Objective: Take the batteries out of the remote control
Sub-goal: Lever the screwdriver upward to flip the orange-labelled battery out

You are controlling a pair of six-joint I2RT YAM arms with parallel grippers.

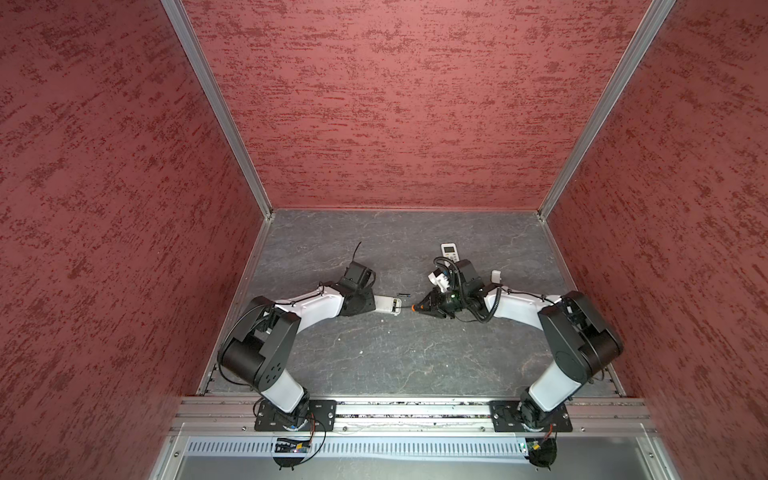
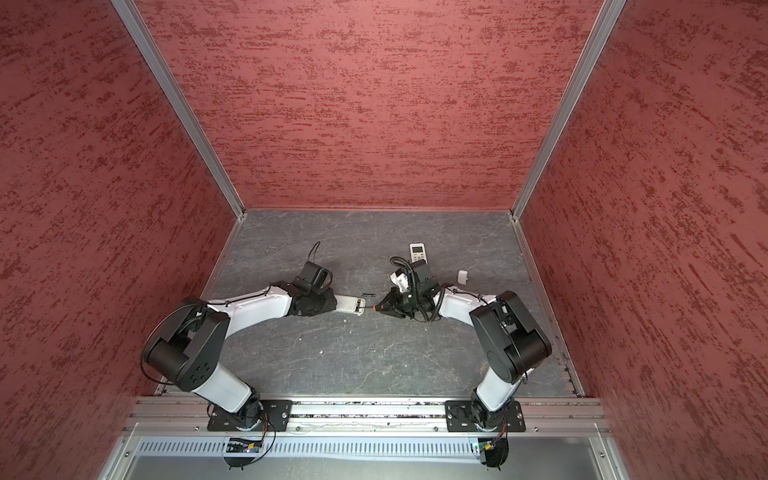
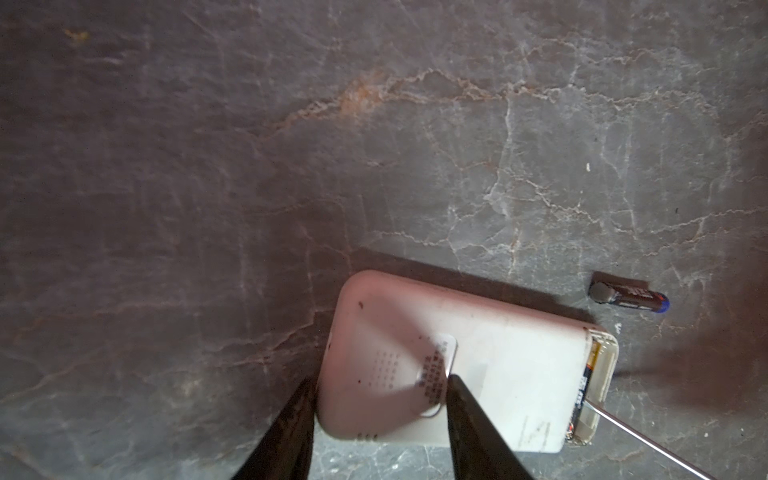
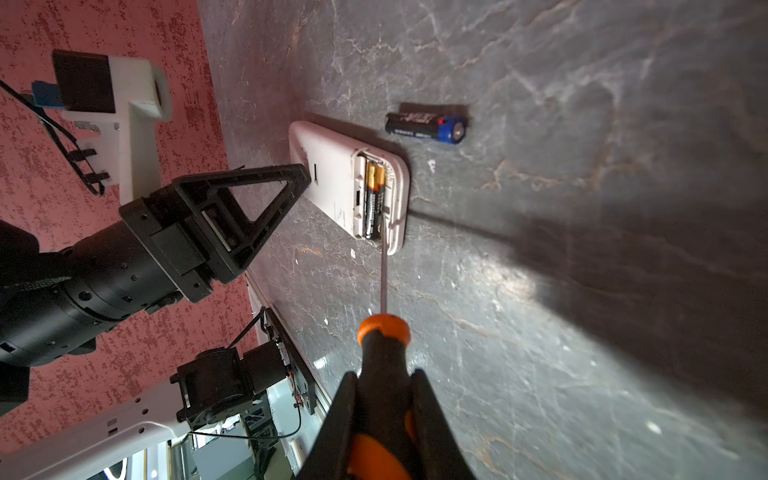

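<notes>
One battery (image 4: 372,199) in open compartment of remote (image 4: 328,166), crosswise, gold end away from screwdriver (image 4: 382,328) tip; in both top views remote mid-frame, long axis left-right, open end right; loose battery (image 1: 404,294) on table (image 1: 374,357) just above it, left-right; my right gripper (image 4: 386,374) pinches screwdriver handle; my left gripper (image 3: 380,386) part-spread over remote's closed end, clamping unclear; second remote (image 1: 449,250) only in top views.
</notes>
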